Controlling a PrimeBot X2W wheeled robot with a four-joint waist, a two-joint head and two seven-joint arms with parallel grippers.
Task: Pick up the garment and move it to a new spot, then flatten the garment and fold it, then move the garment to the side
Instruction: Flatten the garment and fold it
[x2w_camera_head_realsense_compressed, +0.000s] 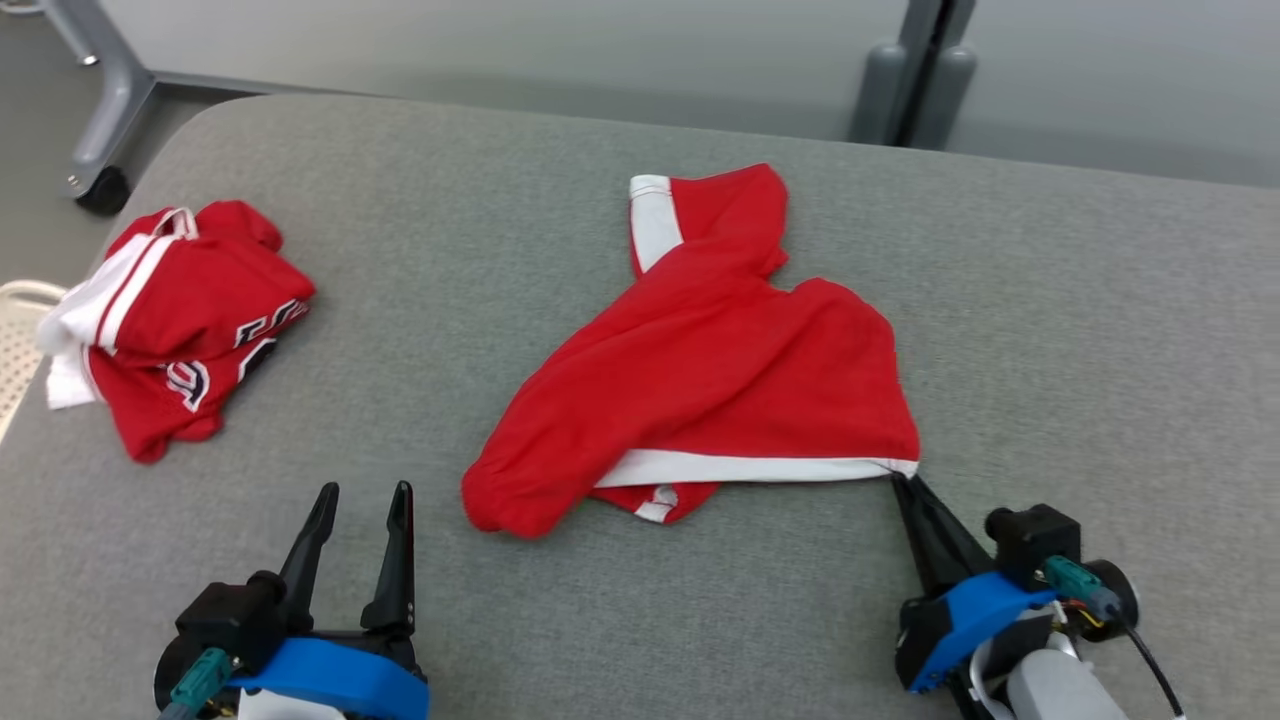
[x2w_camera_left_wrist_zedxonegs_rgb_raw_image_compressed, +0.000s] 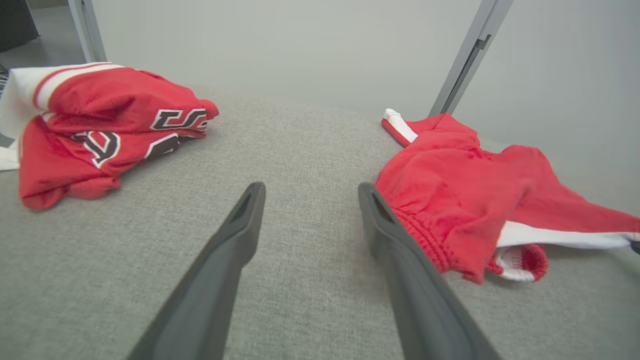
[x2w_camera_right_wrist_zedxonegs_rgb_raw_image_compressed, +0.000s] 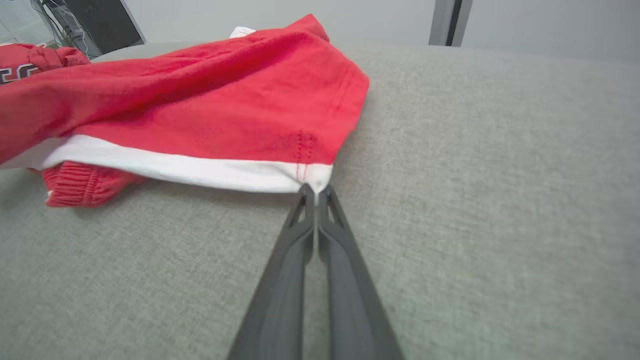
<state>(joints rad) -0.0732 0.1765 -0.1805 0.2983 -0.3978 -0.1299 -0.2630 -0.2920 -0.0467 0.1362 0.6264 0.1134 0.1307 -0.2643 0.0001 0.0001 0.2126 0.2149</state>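
While L claw (x2w_camera_head_realsense_compressed: 366, 490) gapes wide beside red garment (x2w_camera_head_realsense_compressed: 720, 380), R claw (x2w_camera_head_realsense_compressed: 903, 482) pinches its white hem corner

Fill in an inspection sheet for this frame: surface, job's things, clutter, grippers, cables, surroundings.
Surface: grey fabric table, no stains seen.
Job's things: red shorts, crumpled mid-table, white trim showing.
Clutter: bundled red jersey at the far left; white perforated object at the table's left edge.
Grippers: left gripper open over bare fabric beside the shorts; right gripper shut on the shorts' white hem corner.
Cables: black cable at the right wrist, apart from the shorts.
Surroundings: grey caster leg, grey post.
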